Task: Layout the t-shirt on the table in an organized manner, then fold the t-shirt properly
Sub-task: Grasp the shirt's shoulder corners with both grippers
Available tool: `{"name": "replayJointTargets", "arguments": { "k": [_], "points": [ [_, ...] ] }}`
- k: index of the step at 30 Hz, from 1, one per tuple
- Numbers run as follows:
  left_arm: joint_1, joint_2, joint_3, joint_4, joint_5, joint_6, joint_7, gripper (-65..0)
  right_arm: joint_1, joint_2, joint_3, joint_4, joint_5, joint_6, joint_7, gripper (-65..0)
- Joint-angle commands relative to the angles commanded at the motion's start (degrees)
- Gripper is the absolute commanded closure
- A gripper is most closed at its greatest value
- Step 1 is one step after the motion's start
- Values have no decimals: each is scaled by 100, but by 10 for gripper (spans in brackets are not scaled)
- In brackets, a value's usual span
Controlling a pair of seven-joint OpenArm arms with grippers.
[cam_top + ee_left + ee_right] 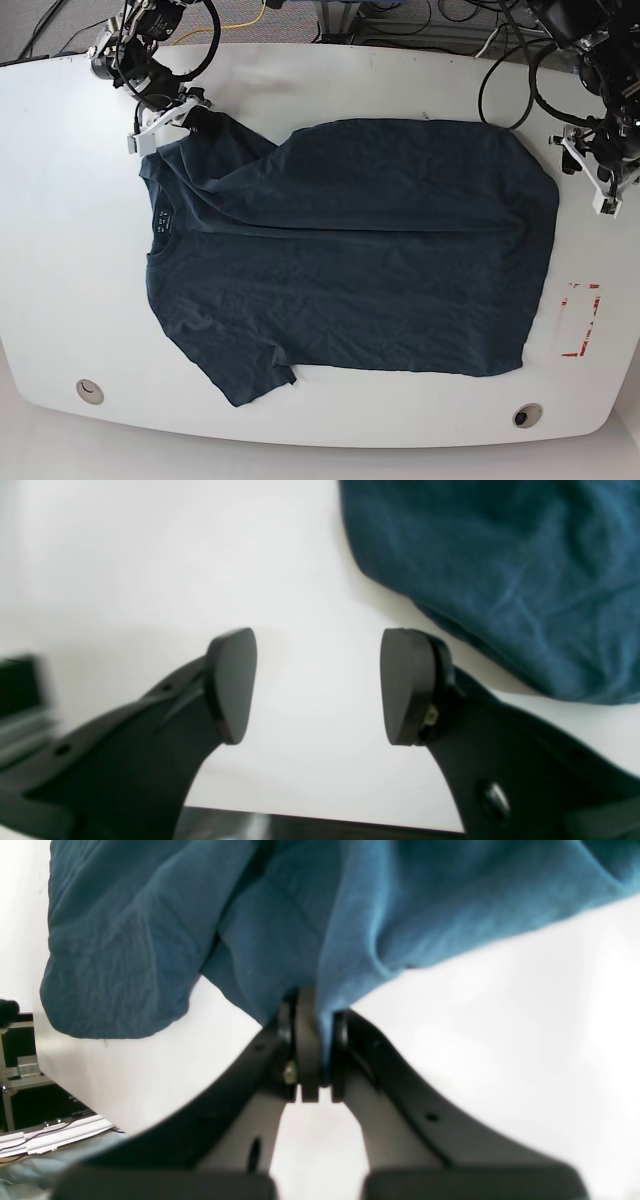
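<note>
The dark navy t-shirt (350, 250) lies spread on the white table (80, 250), collar to the left and hem to the right in the base view. Its far sleeve is bunched and pulled up at the upper left. My right gripper (195, 112) is shut on that sleeve; in the right wrist view the fabric (200, 915) is pinched between the closed fingers of the right gripper (312, 1040) and drapes away from them. My left gripper (320, 685) stands open over bare table, just beside the shirt's edge (500, 580). In the base view the left gripper (585, 172) sits off the far hem corner.
A red tape rectangle (580, 320) marks the table right of the hem. Two round grommet holes (88, 390) (527, 415) sit near the front edge. Cables (500, 45) trail over the back edge. Off the table, shelving and boxes (30, 1090) show.
</note>
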Motion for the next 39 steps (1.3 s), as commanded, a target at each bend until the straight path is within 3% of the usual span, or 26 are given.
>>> {"name": "replayJointTargets", "arguments": {
  "k": [6,14,26,39],
  "points": [
    [211,-18,18,-369,-642,0,-158,-369,0,0,0,35,18,0,0,-2],
    [387,-62,571,-492,-1169,0,-475,-369,0,0,0,35,26,0,0,-2],
    [325,176,651,-545,-1213,0,-492,-369,0,79,0,35,26,0,-9,-2],
    [-114,290,651,-1477,-1204,0,-492,-368,9,114,0,35,35,0,-9,-3]
  ]
}}
